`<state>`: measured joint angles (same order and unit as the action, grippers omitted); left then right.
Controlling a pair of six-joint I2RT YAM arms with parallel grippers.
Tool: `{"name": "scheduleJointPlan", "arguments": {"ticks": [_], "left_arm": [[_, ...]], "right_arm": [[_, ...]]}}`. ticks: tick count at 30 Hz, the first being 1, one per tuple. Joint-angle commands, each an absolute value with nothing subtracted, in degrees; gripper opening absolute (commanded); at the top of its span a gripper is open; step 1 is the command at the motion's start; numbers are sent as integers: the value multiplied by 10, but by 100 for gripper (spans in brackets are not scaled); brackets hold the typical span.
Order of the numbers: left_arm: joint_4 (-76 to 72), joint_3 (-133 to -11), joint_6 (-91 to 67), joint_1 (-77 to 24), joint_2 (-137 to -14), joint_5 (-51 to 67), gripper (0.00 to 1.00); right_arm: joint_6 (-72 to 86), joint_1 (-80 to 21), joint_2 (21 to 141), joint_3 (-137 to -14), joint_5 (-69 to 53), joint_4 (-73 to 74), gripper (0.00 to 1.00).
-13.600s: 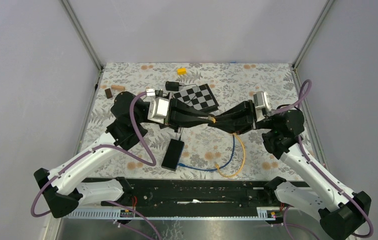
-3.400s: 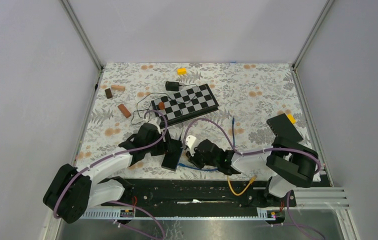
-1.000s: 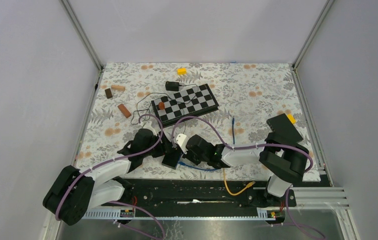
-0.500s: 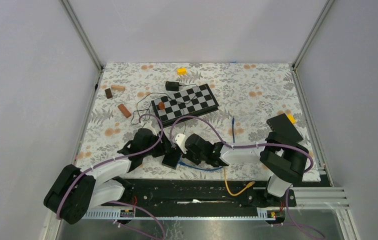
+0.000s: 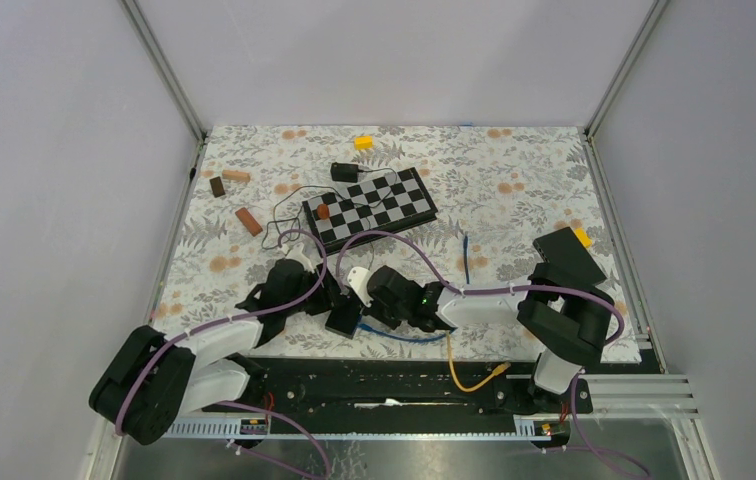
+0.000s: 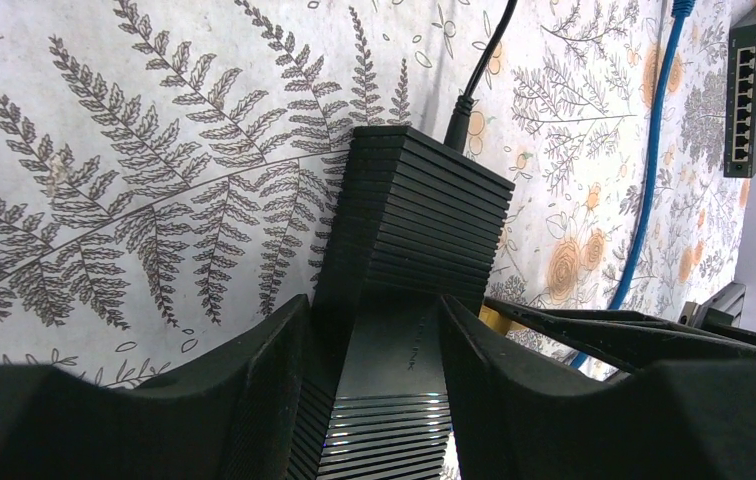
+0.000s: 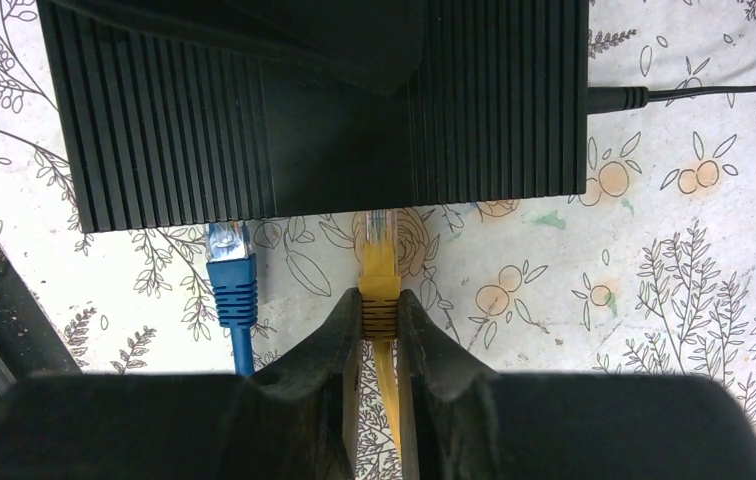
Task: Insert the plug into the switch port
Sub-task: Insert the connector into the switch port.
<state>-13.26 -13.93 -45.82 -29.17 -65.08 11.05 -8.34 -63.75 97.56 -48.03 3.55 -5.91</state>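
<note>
Right gripper (image 7: 379, 300) pinches yellow plug (image 7: 378, 268), tip at black switch (image 7: 304, 110) edge beside blue plug (image 7: 231, 272); left gripper (image 6: 372, 308) clamps switch, whose faint logo (image 6: 410, 350) is unreadable.

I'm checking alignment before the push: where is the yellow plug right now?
Right wrist view, centre: the yellow plug is pinched in the right pincer, its clear tip at the edge of the black switch, right of the blue plug.
</note>
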Motion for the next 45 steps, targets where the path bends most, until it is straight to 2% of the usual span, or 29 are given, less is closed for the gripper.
{"name": "scheduleJointPlan", "arguments": {"ticks": [1,15,26,36,45], "left_arm": [[-105,-112,-460,-291,-661,120,53],[-113,-111,-452,-291,-670,128,51],[-124,-117,-445,-291,-690,137,50],[-140,-112,-446,-291,-698,138,50],[-143,-113,-445,-291,-704,142,50]], "right_arm": [[-85,-641,987,-496,40,-62,0],[-73,-641,979,-501,60,-85,0],[-77,-641,989,-579,42,-6,0],[-92,-641,969,-550,8,-38,0],[-61,-641,965,-519,34,-81,0]]}}
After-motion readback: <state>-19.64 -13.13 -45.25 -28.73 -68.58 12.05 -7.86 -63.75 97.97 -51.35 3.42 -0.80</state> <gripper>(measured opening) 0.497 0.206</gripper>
